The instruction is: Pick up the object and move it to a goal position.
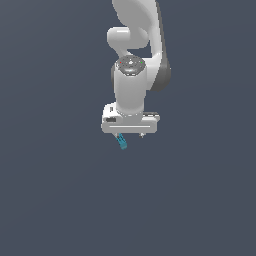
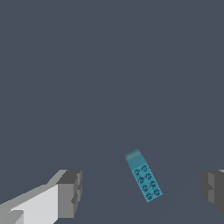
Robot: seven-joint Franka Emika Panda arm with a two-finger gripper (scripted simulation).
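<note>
The object is a tiny teal-blue studded block that shows just under the white hand in the exterior view. In the wrist view the block lies lengthwise between the two grey fingertips, with its studded face towards the camera. My gripper points straight down over it. In the wrist view the gripper is open wide, with one finger and the other finger well apart on either side of the block. Neither finger touches the block.
A plain dark grey surface fills both views. No other object, container or edge shows. The white arm rises above the hand towards the top of the exterior view.
</note>
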